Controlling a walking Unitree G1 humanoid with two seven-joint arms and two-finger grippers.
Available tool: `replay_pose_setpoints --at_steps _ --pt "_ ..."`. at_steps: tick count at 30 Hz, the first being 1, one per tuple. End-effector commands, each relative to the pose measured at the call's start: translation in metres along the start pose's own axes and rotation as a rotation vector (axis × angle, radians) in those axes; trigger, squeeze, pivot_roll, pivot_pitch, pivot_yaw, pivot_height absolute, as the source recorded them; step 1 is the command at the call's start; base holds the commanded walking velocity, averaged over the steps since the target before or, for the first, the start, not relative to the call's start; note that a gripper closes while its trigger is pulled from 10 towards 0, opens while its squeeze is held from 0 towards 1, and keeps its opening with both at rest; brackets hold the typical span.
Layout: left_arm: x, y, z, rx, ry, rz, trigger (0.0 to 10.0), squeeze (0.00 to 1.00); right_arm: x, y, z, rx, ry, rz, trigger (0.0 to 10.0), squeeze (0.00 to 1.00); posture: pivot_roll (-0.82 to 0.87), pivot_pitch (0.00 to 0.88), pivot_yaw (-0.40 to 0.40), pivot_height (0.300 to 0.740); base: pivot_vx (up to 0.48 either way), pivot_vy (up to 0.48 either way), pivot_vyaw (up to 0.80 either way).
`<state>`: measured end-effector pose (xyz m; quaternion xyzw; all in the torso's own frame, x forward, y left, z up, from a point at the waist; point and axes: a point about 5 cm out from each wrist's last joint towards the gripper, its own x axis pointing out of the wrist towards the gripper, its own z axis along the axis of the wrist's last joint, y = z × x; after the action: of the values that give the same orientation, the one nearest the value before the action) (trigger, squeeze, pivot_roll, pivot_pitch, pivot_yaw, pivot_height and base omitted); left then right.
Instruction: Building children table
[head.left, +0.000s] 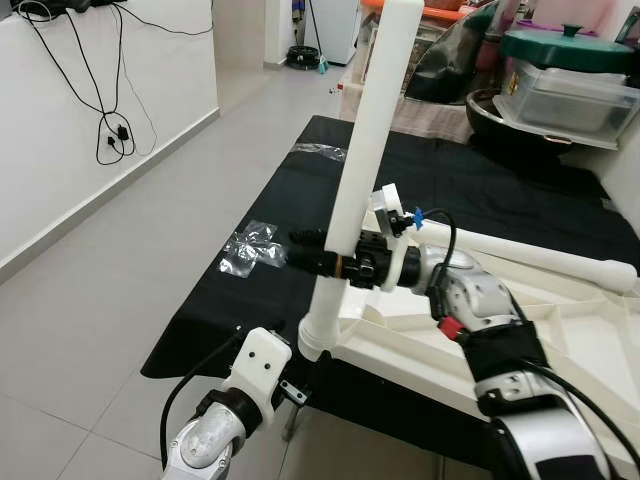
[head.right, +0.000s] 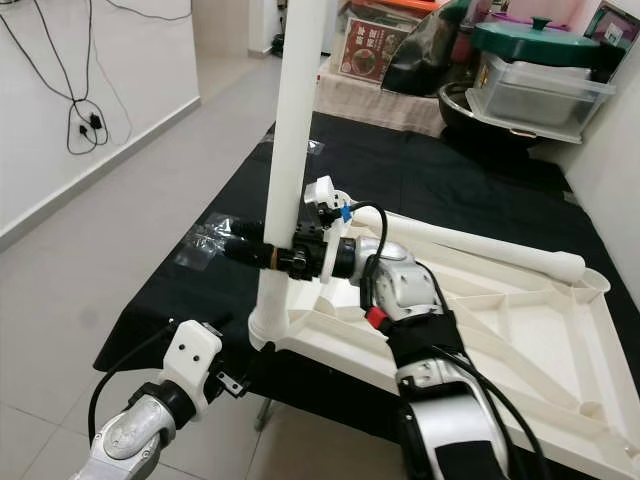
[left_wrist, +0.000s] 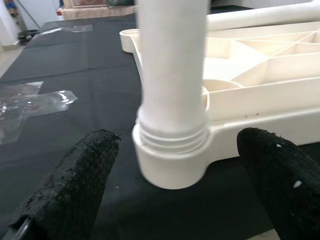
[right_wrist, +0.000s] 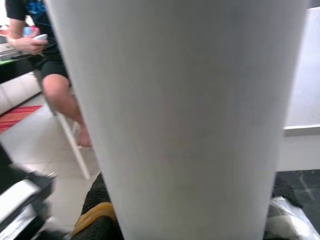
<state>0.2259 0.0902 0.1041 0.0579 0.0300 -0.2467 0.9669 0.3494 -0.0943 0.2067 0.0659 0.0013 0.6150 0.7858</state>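
- the white table leg (head.left: 362, 140) stands upright in the corner socket (left_wrist: 170, 160) of the upturned white table top (head.right: 520, 330), which lies on the black cloth (head.left: 270, 200).
- the right gripper (head.left: 322, 256) is closed around this leg, a little above the socket.
- the left gripper (left_wrist: 175, 180) is low before the socket, fingers (left_wrist: 75, 175) spread wide and apart from it, holding nothing.
- a second leg (head.right: 480, 245) lies across the top.

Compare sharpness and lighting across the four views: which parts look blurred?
Both eye views: even daylight, sharp. Left wrist view: upright table leg soft, black fingertips sharp. Right wrist view: leg a featureless blur, the person behind also soft.
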Motion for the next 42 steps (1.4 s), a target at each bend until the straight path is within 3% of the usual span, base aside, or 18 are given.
replay_pose_setpoints --at_steps 1,5,7,8,9,10,12,18,24,25,27,28,34,35,37,38,40,42 --pt "-0.001 -0.004 -0.001 -0.001 0.001 -0.007 10.0 0.00 0.003 -0.004 -0.009 0.026 0.004 -0.088 0.0 0.00 0.13 0.000 -0.128 0.740 0.000 0.000 0.00" --pt "-0.001 -0.004 0.000 -0.004 0.001 -0.007 10.0 0.00 0.003 -0.014 -0.012 -0.016 -0.014 -0.341 0.0 0.00 0.12 0.000 -0.126 0.740 0.000 0.000 0.00" --pt "-0.001 -0.004 -0.001 -0.005 0.001 -0.008 10.0 0.00 -0.004 -0.027 -0.017 -0.002 -0.012 -0.683 0.0 0.00 0.11 0.000 -0.122 0.740 0.000 0.000 0.00" --pt "-0.001 -0.004 -0.001 -0.005 0.001 -0.008 10.0 0.00 -0.004 -0.027 -0.017 -0.002 -0.012 -0.683 0.0 0.00 0.11 0.000 -0.122 0.740 0.000 0.000 0.00" --pt "-0.001 -0.004 -0.001 -0.006 0.002 -0.008 10.0 0.00 -0.013 -0.033 -0.021 0.010 -0.010 -0.873 0.0 0.00 0.11 0.000 -0.118 0.740 0.000 0.000 0.00" --pt "-0.001 -0.004 -0.001 -0.006 0.002 -0.008 10.0 0.00 -0.013 -0.033 -0.021 0.010 -0.010 -0.873 0.0 0.00 0.11 0.000 -0.118 0.740 0.000 0.000 0.00" --pt "-0.001 -0.004 -0.001 -0.007 0.003 -0.010 10.0 0.00 -0.028 -0.038 -0.027 0.042 -0.008 -1.116 0.0 0.00 0.11 0.000 -0.118 0.740 0.000 0.000 0.00" --pt "-0.001 -0.003 -0.002 -0.003 0.007 -0.009 10.0 0.00 -0.052 -0.019 -0.052 0.167 -0.022 -1.592 0.0 0.00 0.12 0.000 -0.120 0.740 0.000 0.000 0.00" --pt "-0.001 -0.003 -0.001 0.000 0.006 -0.009 10.0 0.00 -0.040 -0.013 -0.058 0.225 -0.043 -1.611 0.0 0.00 0.12 0.000 -0.119 0.740 0.000 0.000 0.00" --pt "-0.002 -0.003 -0.001 0.000 0.007 -0.009 10.0 0.00 -0.027 -0.013 -0.056 0.251 -0.092 -1.541 10.0 0.00 0.12 0.000 -0.117 0.740 0.000 0.000 0.00" --pt "-0.002 -0.003 -0.001 -0.001 0.007 -0.009 10.0 0.00 -0.018 -0.013 -0.051 0.259 -0.137 -1.485 10.0 0.00 0.12 0.000 -0.117 0.740 0.000 0.000 0.00" --pt "-0.002 -0.002 -0.001 -0.003 0.008 -0.009 10.0 0.00 -0.011 -0.013 -0.044 0.243 -0.189 -1.414 10.0 1.00 0.11 0.000 -0.116 0.740 0.000 0.000 0.00" --pt "-0.002 -0.002 -0.001 -0.005 0.009 -0.009 10.0 0.00 -0.008 -0.017 -0.026 0.191 -0.276 -1.287 10.0 1.00 0.11 0.000 -0.119 0.740 0.000 0.000 0.00" --pt "-0.002 -0.002 -0.002 -0.006 0.010 -0.009 10.0 0.00 -0.010 -0.019 -0.021 0.169 -0.288 -1.232 10.0 0.00 0.11 0.000 -0.119 0.740 0.000 0.000 0.00" --pt "-0.002 -0.002 -0.002 -0.006 0.009 -0.008 10.0 0.00 -0.014 -0.023 -0.015 0.149 -0.284 -1.109 10.0 0.00 0.11 0.000 -0.119 0.740 0.000 0.000 0.00" --pt "-0.002 -0.002 -0.002 -0.007 0.009 -0.007 10.0 0.00 -0.018 -0.025 -0.010 0.148 -0.269 -0.928 10.0 0.00 0.11 0.000 -0.118 0.740 0.000 0.000 0.00" --pt "-0.002 -0.002 -0.002 -0.007 0.009 -0.007 10.0 0.00 -0.018 -0.025 -0.010 0.148 -0.269 -0.928 10.0 0.00 0.11 0.000 -0.118 0.740 0.000 0.000 0.00" --pt "-0.001 -0.002 -0.002 -0.007 0.010 -0.008 10.0 0.00 -0.027 -0.025 -0.004 0.108 -0.191 -0.654 10.0 0.00 0.11 0.000 -0.115 0.740 0.000 0.000 0.00"
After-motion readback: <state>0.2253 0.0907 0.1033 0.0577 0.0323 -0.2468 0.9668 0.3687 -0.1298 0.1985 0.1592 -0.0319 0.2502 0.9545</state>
